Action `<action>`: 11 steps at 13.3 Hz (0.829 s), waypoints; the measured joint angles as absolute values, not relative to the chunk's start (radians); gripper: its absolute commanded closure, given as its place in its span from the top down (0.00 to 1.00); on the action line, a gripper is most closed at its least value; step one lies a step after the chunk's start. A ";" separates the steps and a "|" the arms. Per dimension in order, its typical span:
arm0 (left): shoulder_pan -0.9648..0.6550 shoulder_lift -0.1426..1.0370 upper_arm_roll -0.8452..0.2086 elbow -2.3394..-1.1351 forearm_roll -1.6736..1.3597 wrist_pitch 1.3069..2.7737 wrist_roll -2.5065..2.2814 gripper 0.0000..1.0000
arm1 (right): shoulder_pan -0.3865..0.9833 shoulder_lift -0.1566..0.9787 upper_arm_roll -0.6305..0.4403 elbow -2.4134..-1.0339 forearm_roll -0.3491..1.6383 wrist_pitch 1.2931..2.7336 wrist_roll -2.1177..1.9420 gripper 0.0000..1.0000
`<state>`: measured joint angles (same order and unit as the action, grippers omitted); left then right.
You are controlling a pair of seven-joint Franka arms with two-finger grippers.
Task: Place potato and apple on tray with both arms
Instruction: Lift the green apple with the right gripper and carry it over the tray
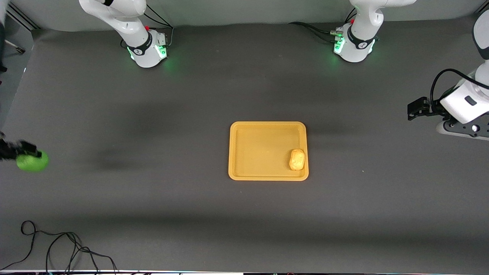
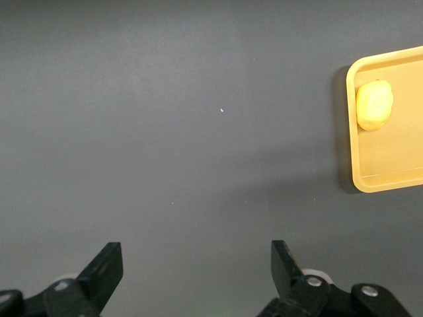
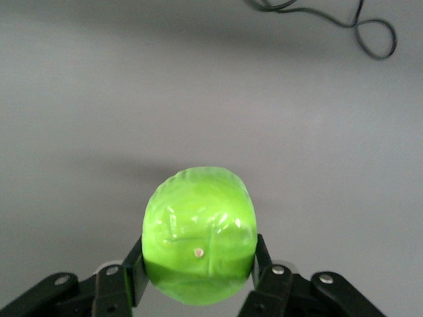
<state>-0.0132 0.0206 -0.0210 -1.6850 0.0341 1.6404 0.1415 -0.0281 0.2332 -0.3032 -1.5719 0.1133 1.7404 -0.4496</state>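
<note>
Gripping apple (image 3: 198, 234), right claw (image 3: 198, 272); potato (image 1: 297, 159) on tray (image 1: 263, 177).

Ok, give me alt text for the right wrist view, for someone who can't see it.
The right gripper is shut on a small bright green roundish apple, one black finger on each side of it, held up over the bare grey table. A thin black looped cable lies on the table.
</note>
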 measured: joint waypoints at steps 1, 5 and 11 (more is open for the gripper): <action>-0.006 0.004 -0.020 -1.697 0.034 1.640 0.142 1.00 | 0.027 0.176 -0.302 -1.583 0.108 1.690 -0.367 0.29; 0.005 -0.032 -0.020 -1.723 0.035 1.640 0.147 1.00 | 0.312 0.117 -0.291 -1.615 0.104 1.644 0.061 0.29; 0.005 -0.050 -0.021 -1.752 0.034 1.680 0.146 1.00 | 0.803 0.287 -0.279 -1.446 0.145 1.689 0.753 0.29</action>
<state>0.0053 -0.0502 -0.0210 -1.7516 0.0344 1.6798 0.1461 0.8031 0.2871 -0.2789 -1.4463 0.1448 1.6891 0.7528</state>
